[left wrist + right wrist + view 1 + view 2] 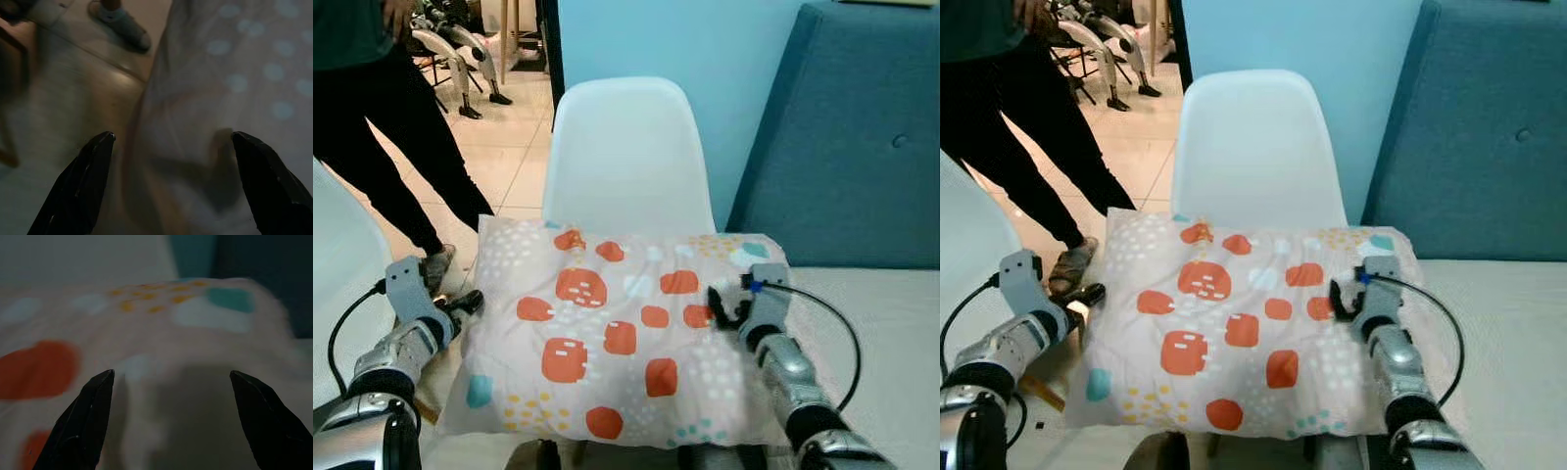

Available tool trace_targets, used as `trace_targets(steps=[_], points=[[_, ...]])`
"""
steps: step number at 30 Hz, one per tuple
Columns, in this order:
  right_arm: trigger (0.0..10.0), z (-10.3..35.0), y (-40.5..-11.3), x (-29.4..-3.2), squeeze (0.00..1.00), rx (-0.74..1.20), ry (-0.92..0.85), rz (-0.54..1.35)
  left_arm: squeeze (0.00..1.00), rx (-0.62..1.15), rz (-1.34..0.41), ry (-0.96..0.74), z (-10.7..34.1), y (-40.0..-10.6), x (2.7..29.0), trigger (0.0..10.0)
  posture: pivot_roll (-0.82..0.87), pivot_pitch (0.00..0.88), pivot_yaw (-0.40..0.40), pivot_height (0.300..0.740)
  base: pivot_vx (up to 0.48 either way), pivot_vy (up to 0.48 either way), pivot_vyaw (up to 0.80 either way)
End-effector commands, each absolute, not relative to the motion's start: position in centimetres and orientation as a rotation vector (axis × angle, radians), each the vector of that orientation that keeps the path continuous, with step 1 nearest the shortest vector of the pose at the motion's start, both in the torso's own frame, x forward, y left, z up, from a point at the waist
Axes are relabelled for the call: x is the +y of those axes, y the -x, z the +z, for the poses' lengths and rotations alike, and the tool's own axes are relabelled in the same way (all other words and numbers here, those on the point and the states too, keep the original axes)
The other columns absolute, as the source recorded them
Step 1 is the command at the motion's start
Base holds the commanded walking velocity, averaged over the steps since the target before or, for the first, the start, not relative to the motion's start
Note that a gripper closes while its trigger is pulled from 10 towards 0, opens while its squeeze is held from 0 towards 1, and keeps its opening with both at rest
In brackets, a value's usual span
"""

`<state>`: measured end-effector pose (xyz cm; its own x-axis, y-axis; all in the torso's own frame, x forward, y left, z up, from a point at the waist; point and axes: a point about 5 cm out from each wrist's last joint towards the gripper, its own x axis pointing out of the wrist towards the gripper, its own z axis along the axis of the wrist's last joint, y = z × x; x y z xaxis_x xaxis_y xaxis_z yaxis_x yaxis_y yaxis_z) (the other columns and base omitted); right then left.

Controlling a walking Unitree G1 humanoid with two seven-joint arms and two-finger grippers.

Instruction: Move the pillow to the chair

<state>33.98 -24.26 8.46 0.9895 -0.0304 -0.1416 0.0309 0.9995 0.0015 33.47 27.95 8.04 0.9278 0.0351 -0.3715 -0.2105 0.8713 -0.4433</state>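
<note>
Both claws, left claw point(460, 305) and right claw point(722, 305), spread wide, flank the pillow point(607, 328) on the chair point(628, 147).

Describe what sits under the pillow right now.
The pillow lies over the white chair, hiding its seat; the chair's backrest rises behind it. Dark legs show below its front edge. Both open end effectors, left and right, flank it.

The pillow point(607, 333) is soft matt cloth, printed with blotches. The chair point(628, 157) looks like smooth white plastic. The sofa point(862, 147) is matt teal fabric, the floor point(499, 157) glossy tile.
</note>
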Motion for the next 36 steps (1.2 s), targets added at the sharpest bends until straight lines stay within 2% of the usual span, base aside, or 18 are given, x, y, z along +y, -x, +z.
trace_targets(steps=[1, 3, 4, 9, 13, 16, 20, 24, 25, 26, 27, 32, 36], points=[[10.0, 8.9, -34.2, -25.2, 0.0, 0.154, -0.042, -0.045, 0.0, 0.36, 0.108, 0.564, 7.8, -33.4, 27.7, 10.0, 0.04, 0.188, 0.007, 0.587, 0.0, 0.0, 0.0], [10.0, 10.5, -34.8, -27.1, 0.0, 0.165, -0.067, -0.059, 0.0, 0.316, 0.064, 0.633, 8.5, -33.6, 27.8, 10.0, 0.05, 0.212, 0.016, 0.587, 0.0, 0.0, 0.0], [10.0, 11.2, -35.0, -27.8, 1.0, 0.163, -0.069, -0.051, 0.0, 0.305, 0.052, 0.653, 8.7, -33.7, 27.9, 10.0, 0.05, 0.229, 0.021, 0.587, 0.0, 0.0, 0.0], [10.0, 13.2, -35.1, -30.2, 1.0, 0.187, -0.114, -0.027, 0.0, 0.295, 0.007, 0.658, 9.4, -33.7, 28.1, 10.0, 0.07, 0.239, 0.024, 0.587, 0.0, 0.0, 0.0], [10.0, 13.7, -35.0, -30.9, 1.0, 0.196, -0.164, -0.007, 0.0, 0.304, 0.002, 0.664, 9.3, -33.7, 28.2, 10.0, 0.08, 0.238, 0.026, 0.587, 0.0, 0.0, 0.0], [10.0, 14.0, -34.1, -32.2, 1.0, 0.271, -0.333, 0.092, 0.0, 0.321, -0.071, 0.713, 9.4, -33.6, 27.7, 10.0, 0.09, 0.236, 0.019, 0.587, 0.0, 0.0, 0.0], [10.0, 14.6, -33.3, -33.4, 1.0, 0.251, -0.452, 0.129, 0.0, 0.325, -0.148, 0.783, 9.5, -33.5, 27.2, 10.0, 0.09, 0.23, 0.019, 0.587, 0.0, 0.0, 0.0], [10.0, 13.7, -32.3, -34.1, 1.0, 0.318, -0.464, 0.135, 0.0, 0.356, -0.211, 0.832, 9.1, -33.1, 26.8, 10.0, 0.08, 0.229, 0.022, 0.587, 0.0, 0.0, 0.0], [10.0, 12.8, -31.8, -34.2, 0.45, 0.365, -0.439, 0.127, 0.0, 0.363, -0.229, 0.847, 9.0, -33.0, 26.5, 10.0, 0.08, 0.23, 0.022, 0.587, 0.0, 0.0, 0.0], [10.0, 12.8, -31.8, -34.2, 0.45, 0.365, -0.439, 0.127, 0.0, 0.363, -0.229, 0.847, 9.0, -33.0, 26.5, 10.0, 0.08, 0.23, 0.022, 0.587, 0.0, 0.0, 0.0], [10.0, 11.4, -31.0, -34.1, 0.0, 0.433, -0.433, 0.118, 0.0, 0.381, -0.239, 0.851, 8.5, -32.9, 26.0, 10.0, 0.08, 0.233, 0.019, 0.587, 0.0, 0.0, 0.0], [10.0, 9.4, -30.3, -33.1, 0.0, 0.507, -0.456, 0.155, 0.0, 0.411, -0.244, 0.848, 7.8, -32.8, 25.2, 10.0, 0.09, 0.236, 0.019, 0.587, 0.0, 0.0, 0.0], [10.0, 6.5, -29.8, -30.2, 0.0, 0.607, -0.495, 0.223, 0.0, 0.459, -0.321, 0.868, 7.0, -32.7, 23.0, 10.0, 0.09, 0.233, 0.028, 0.587, 0.0, 0.0, 0.0]])
